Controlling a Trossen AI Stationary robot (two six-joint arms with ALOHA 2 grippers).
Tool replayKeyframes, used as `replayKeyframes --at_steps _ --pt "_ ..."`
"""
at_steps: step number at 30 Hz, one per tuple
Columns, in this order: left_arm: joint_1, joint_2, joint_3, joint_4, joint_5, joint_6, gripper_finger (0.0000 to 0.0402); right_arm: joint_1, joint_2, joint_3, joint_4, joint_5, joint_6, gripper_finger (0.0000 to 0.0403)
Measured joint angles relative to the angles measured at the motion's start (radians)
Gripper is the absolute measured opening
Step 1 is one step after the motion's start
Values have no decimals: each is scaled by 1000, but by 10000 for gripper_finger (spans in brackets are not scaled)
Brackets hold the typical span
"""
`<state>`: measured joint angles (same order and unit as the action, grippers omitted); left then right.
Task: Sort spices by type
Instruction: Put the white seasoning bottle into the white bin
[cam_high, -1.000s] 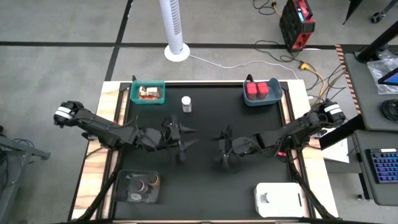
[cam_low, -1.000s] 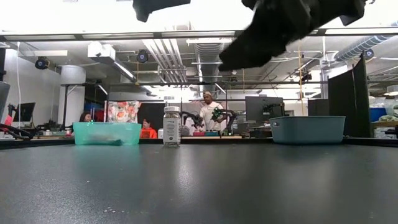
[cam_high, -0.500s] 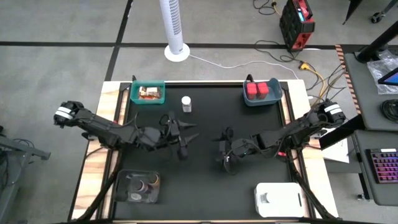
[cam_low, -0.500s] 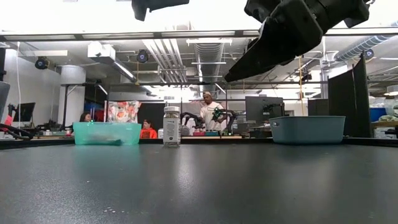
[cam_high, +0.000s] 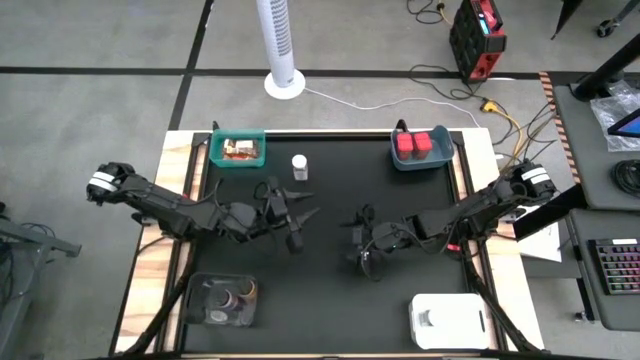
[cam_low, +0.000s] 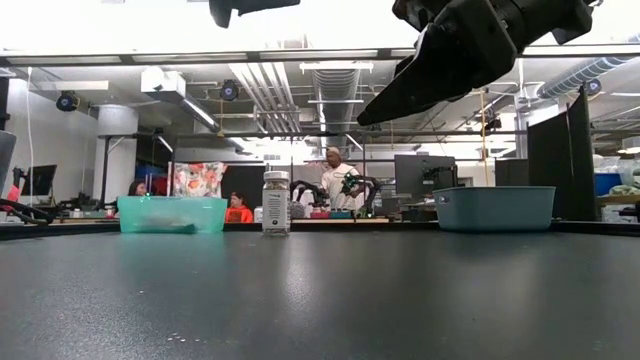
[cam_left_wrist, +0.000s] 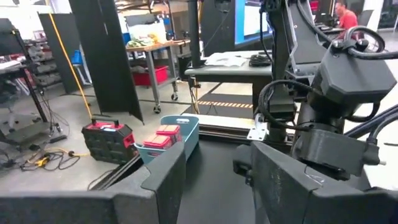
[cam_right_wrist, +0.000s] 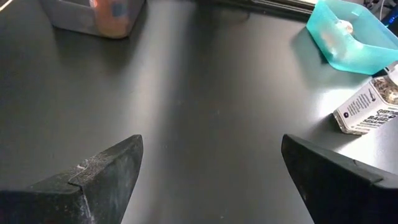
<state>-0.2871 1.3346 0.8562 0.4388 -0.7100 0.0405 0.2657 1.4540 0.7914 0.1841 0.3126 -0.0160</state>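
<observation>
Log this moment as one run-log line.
left gripper: open, empty, mid-table | right gripper: open, empty, mid-table | white-capped bottle: upright, loose on mat | red boxes: in blue-grey bin

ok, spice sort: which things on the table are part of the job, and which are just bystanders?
Job:
- white-capped bottle, standing loose between the far bins
- red boxes in the blue-grey bin
- packets in the teal bin
- small jars in the clear tray
- left gripper and right gripper, both open, holding nothing

Bystanders:
- white tray
- tower fan, red case, on the floor
</observation>
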Motion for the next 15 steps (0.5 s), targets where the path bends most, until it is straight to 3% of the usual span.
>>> replayKeyframes --at_steps 4,7,15 --pt "2 0 0 14 69 -69 165 0 -1 0 0 0 14 375" --pt "2 0 0 57 132 -35 165 3 -8 8 1 0 47 375" --pt "1 -2 0 138 144 50 165 5 -10 136 -102 46 113 375"
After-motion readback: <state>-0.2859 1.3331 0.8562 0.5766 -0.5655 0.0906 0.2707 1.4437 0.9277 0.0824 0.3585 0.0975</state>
